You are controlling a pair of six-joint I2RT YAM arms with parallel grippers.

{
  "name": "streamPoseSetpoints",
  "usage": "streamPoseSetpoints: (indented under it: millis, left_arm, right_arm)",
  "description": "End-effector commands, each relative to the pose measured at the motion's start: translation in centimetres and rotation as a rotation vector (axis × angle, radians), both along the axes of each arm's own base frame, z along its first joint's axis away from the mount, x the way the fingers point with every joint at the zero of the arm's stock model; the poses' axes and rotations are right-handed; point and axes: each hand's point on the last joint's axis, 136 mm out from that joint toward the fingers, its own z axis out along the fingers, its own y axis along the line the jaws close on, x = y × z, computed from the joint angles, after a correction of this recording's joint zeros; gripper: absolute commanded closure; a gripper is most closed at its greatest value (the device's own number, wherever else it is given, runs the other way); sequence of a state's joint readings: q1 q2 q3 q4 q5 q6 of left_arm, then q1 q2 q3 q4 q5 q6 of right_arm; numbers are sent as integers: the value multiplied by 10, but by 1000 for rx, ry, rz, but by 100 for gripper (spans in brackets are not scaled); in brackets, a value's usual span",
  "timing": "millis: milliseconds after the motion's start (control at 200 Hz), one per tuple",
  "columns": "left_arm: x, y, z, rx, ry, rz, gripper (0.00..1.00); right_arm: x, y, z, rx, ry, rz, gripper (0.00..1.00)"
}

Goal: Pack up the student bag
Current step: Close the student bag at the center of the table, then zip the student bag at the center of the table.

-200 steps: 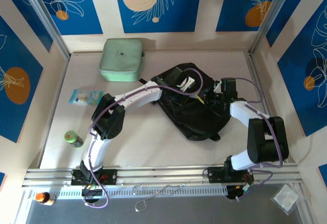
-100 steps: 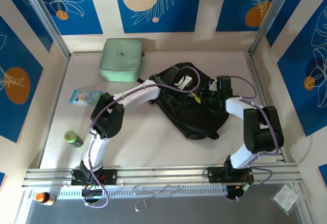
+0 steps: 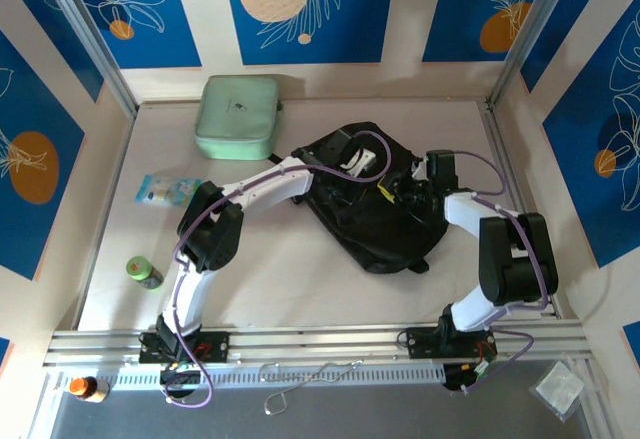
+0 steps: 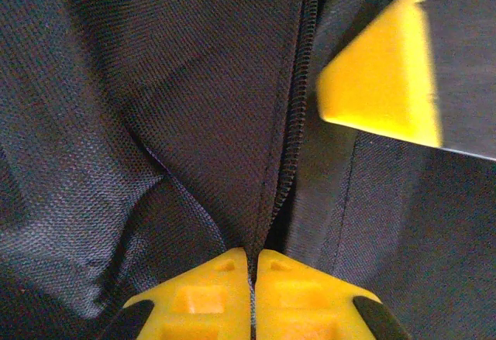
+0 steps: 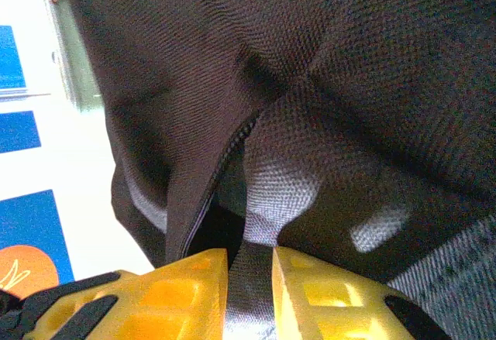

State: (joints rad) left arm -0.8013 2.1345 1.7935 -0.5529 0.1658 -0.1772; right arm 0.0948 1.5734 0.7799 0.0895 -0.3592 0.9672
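A: Gripping anything?
B: Yes. The left end effector (image 4: 252, 278) has its fingers pressed together on the zip edge of the student bag (image 3: 370, 224). The right end effector (image 5: 249, 278) is nearly closed on a fold of its black fabric.
A: Where's the bag?
B: One bag, mid tabletop (image 3: 300, 279). To its left are one mint case (image 3: 237, 116), one packet (image 3: 167, 189) and one green bottle (image 3: 143, 271).

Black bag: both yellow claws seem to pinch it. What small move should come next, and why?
Probably draw the two grips gently apart. The left gripper is shut on the bag fabric at the zipper, and the right gripper pinches a fold nearby, so spreading them would likely widen the gap along the zipper for packing.
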Motion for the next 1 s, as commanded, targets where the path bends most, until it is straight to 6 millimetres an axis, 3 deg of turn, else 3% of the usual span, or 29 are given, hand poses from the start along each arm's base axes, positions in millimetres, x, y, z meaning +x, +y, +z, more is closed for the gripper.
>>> streamPoseSetpoints:
  millis: [0,125,260,415,600,745,915,990]
  left_arm:
    - [-6,0,26,-68,10,-9,91]
    - [-4,7,41,-98,13,18,73]
    - [1,26,66,-135,-14,73,54]
    - [6,61,89,-180,-39,184,44]
    - [14,125,88,-197,-47,407,32]
    - [16,173,81,-215,-91,540,13]
    - [13,217,75,-181,-148,651,0]
    - [12,230,73,-165,-157,682,0]
  right_arm:
    - [10,11,0,6,-4,33,80]
    - [10,10,3,-2,-13,33,80]
    - [1,-4,23,-91,-70,31,73]
    - [-16,-10,45,-263,-147,122,61]
    - [-37,13,54,-521,-195,340,54]
    - [-40,45,59,-616,-262,510,51]
    - [-41,82,48,-646,-233,714,50]
    - [-39,92,40,-669,-209,772,50]
